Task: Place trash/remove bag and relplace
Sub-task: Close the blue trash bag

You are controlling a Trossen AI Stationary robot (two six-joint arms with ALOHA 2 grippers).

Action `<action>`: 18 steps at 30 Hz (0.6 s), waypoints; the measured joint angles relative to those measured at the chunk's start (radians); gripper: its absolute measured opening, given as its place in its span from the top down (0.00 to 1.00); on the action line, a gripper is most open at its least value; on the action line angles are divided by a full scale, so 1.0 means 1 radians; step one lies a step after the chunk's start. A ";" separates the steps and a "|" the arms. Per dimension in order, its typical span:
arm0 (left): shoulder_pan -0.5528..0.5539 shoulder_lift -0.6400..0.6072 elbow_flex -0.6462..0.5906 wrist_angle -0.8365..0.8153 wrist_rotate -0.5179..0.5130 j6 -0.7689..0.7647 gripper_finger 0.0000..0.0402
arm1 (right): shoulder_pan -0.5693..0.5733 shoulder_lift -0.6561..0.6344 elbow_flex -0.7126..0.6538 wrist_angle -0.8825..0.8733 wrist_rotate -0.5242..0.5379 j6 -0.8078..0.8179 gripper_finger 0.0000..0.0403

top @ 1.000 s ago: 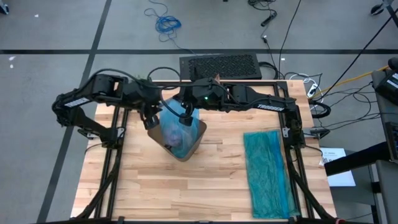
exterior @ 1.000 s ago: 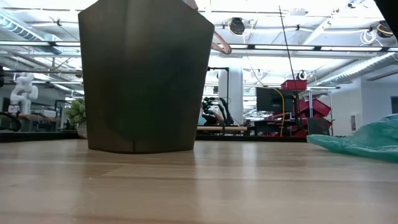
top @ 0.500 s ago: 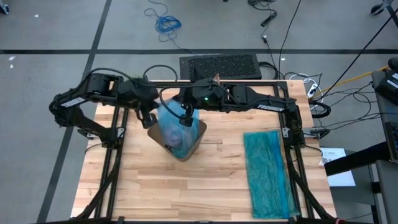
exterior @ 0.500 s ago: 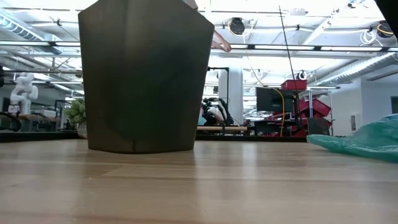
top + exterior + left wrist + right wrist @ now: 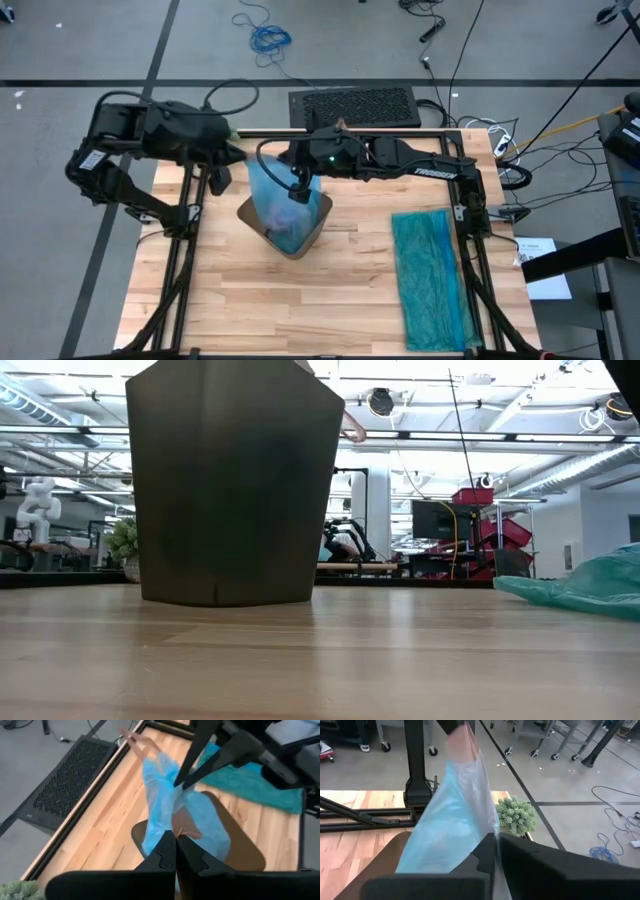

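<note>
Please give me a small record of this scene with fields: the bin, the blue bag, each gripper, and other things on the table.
bin: brown bin standing upright on the wooden table
bag: light blue bag in the bin, its top pulled up
left gripper: left gripper shut on the bag's edge
right gripper: right gripper shut on the bag at the opposite edge
contents: something dark inside the bag, unclear
other: teal bag lying flat on the table's right side

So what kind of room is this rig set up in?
Most likely a robotics lab or workshop: another white robot arm stands in the background, wheeled equipment racks line the concrete floor, and loose cables trail around the wooden table.
</note>
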 joint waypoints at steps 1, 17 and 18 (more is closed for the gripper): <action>0.000 0.000 0.009 -0.001 0.001 0.000 1.00 | 0.001 -0.003 0.000 0.003 0.000 0.000 0.93; 0.000 0.000 0.050 0.139 0.110 -0.022 1.00 | 0.053 -0.057 0.002 0.137 -0.073 0.132 0.49; 0.000 0.000 0.050 0.158 0.111 -0.023 1.00 | 0.059 -0.057 0.002 0.139 -0.071 0.132 0.47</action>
